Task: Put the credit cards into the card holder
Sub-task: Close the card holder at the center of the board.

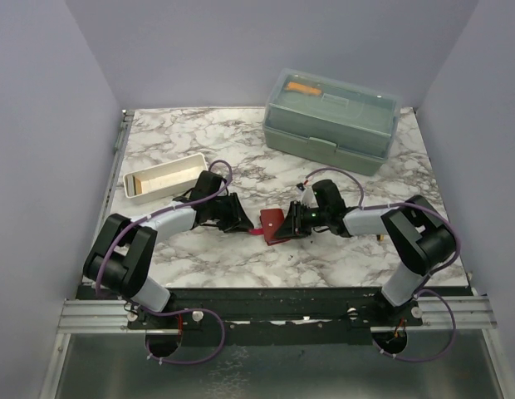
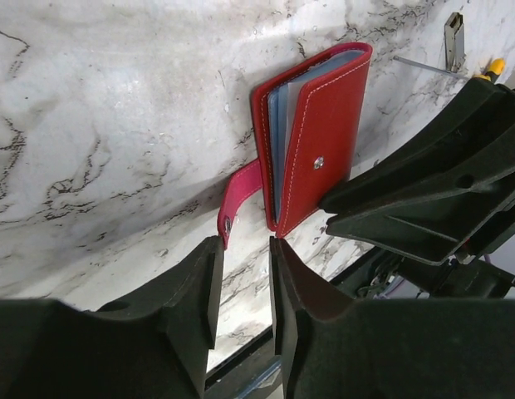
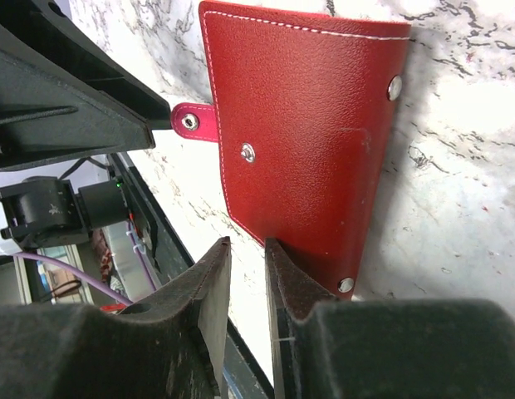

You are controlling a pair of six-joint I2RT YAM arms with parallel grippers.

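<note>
while the holder [image 1: 272, 224] lies part-folded, strap undone, mid-tabletop [image 1: 224, 141], left jaws and right jaws flank it, each slightly apart, gripping nothing. no card seen in hand; judged: loading all still to do.

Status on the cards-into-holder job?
Done: the card holder lies unsnapped and partly open on the table.
In hand: the left gripper sits at its strap and the right gripper at its edge. Both have jaws narrowly apart and hold no card.
Still to do: loading cards; none are visible going in.
</note>
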